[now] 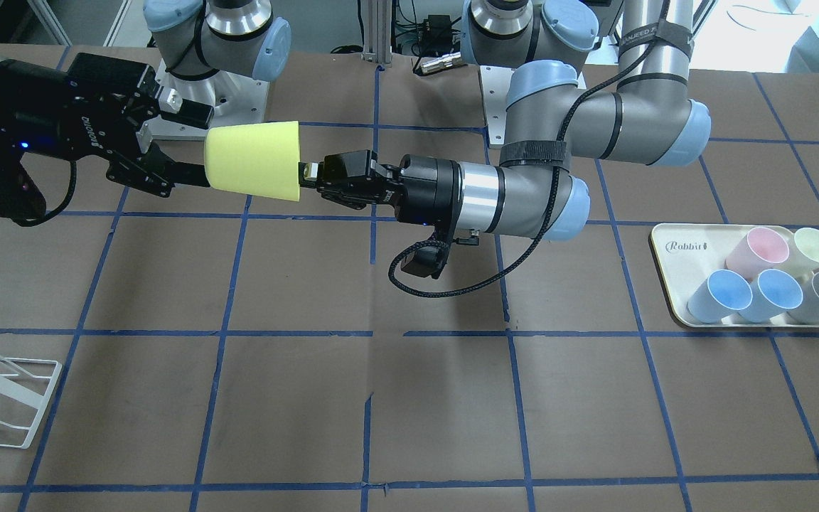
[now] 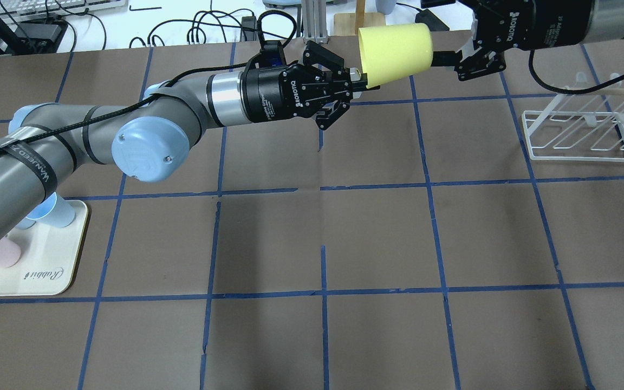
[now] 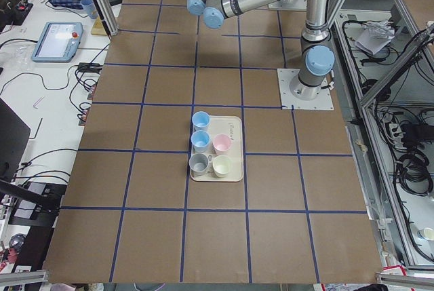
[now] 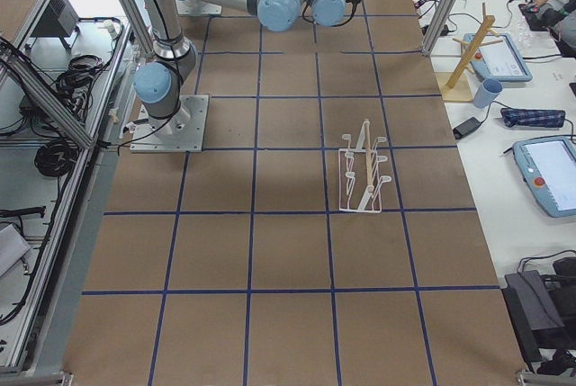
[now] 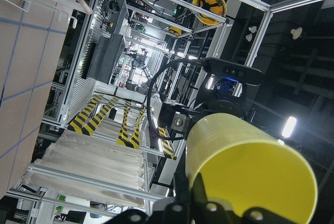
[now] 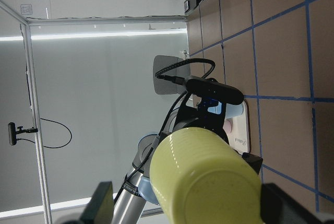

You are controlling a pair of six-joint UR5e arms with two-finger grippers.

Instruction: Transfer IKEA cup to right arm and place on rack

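The lemon-yellow IKEA cup (image 1: 253, 158) lies on its side in the air above the far half of the table, also in the overhead view (image 2: 396, 51). My left gripper (image 1: 310, 172) is shut on the rim of its wide mouth (image 5: 255, 182). My right gripper (image 1: 205, 146) is open, its fingers (image 6: 102, 203) standing apart on either side of the cup's narrow base (image 6: 209, 182). The white wire rack (image 2: 577, 135) stands empty on the table below the right arm, also in the front view (image 1: 4, 398).
A cream tray marked "Rabbit" (image 1: 672, 284) on my left side holds several cups: a pink one (image 1: 758, 249), a cream-yellow one (image 1: 815, 249), two blue and a grey. A wooden peg stand (image 4: 468, 53) stands beyond the table's far edge.
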